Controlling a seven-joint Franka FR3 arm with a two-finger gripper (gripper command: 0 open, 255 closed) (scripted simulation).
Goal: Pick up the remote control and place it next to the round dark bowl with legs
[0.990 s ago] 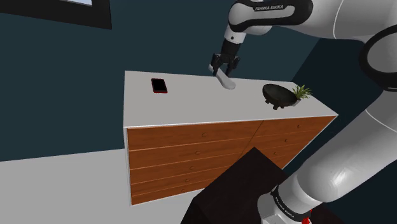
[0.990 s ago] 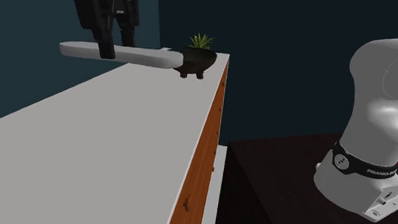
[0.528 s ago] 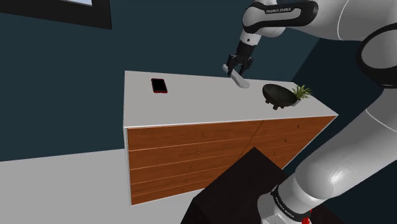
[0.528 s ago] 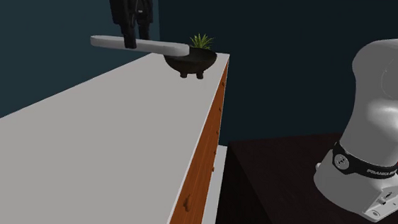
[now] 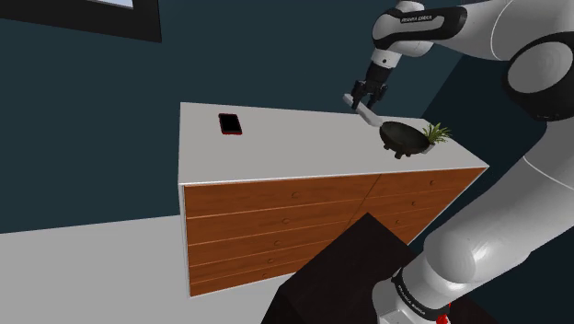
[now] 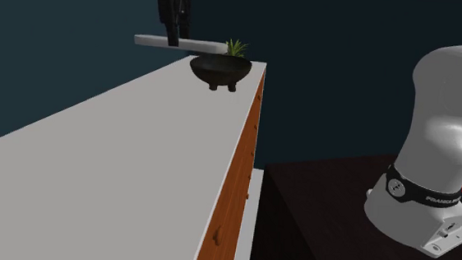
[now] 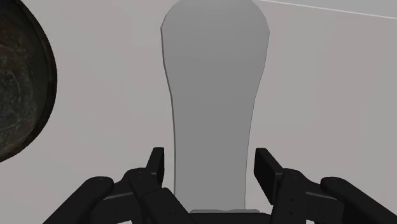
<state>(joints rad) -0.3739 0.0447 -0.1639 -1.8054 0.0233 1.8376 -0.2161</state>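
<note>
- Hanging in the air above the table (image 5: 285,143), the remote (image 5: 368,112) is a plain light grey bar, held level and clear of the white top.
- Seen from the wrist, the remote (image 7: 213,108) runs straight away from the pincer (image 7: 210,162), narrow where it is clasped and wider at its rounded far end.
- The black pincer (image 5: 362,99) is clamped on the remote, one finger on each long side; in the second exterior view the pincer (image 6: 173,37) points straight down and grips the remote (image 6: 189,43) nearer one end than the other.
- The bowl (image 5: 402,136) is dark and round, and stands on short legs near the table's end; in the shoulder view the remote's lower end overlaps the bowl's rim.
- From the wrist, the bowl (image 7: 19,95) lies off to one side of the remote, apart from it.
- In the second exterior view the remote is higher than the bowl (image 6: 221,68).
- A small green plant (image 5: 435,133) sits just behind the bowl.
- A black phone (image 5: 229,123) with a red edge lies flat at the table's other end, well apart from the bowl.
- Below the top, wooden drawers (image 5: 294,221) make up the front.
- The white arm (image 5: 515,138) rises from the dark stand (image 5: 340,276) and reaches over the table.
</note>
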